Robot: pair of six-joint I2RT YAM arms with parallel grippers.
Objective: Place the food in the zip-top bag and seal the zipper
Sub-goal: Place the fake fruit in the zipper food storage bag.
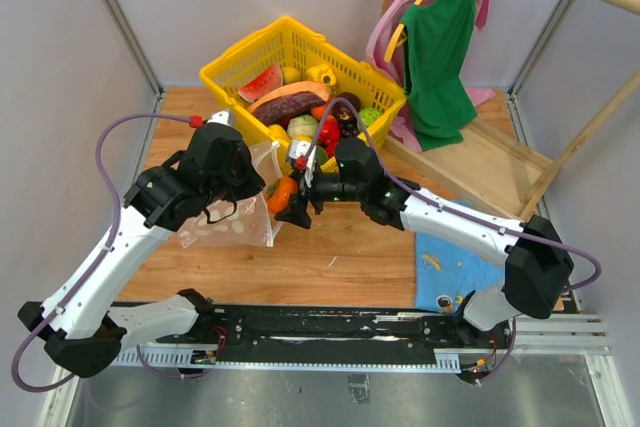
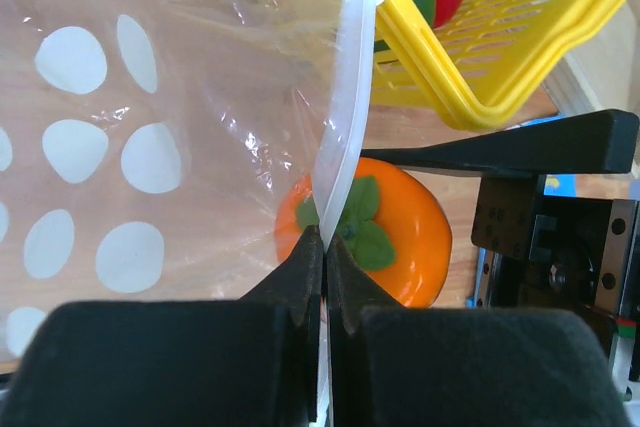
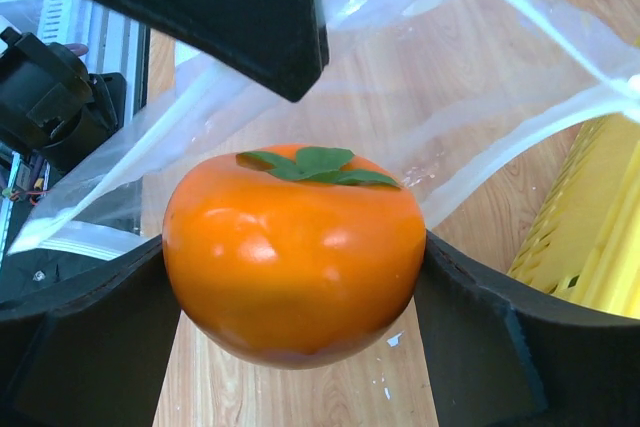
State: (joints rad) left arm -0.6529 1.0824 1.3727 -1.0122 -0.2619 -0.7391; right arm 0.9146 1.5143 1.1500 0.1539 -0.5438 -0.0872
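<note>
A glossy orange persimmon toy (image 3: 295,257) with a green leaf cap is clamped between the fingers of my right gripper (image 3: 295,282), well above the wooden table. It hangs right at the mouth of the clear dotted zip-top bag (image 2: 150,147). My left gripper (image 2: 325,247) is shut on the bag's pale zipper strip (image 2: 345,117) and holds that rim up. In the top view the persimmon (image 1: 283,195) sits between the two grippers, with the bag (image 1: 235,219) lying to its left. The mouth's other rim (image 3: 520,142) curves behind the fruit.
A yellow mesh basket (image 1: 230,72) with several more toy fruits and vegetables stands just behind the grippers. A blue patterned cloth (image 1: 440,267) lies at the near right. A green garment (image 1: 440,47) hangs from a wooden rack at the back right.
</note>
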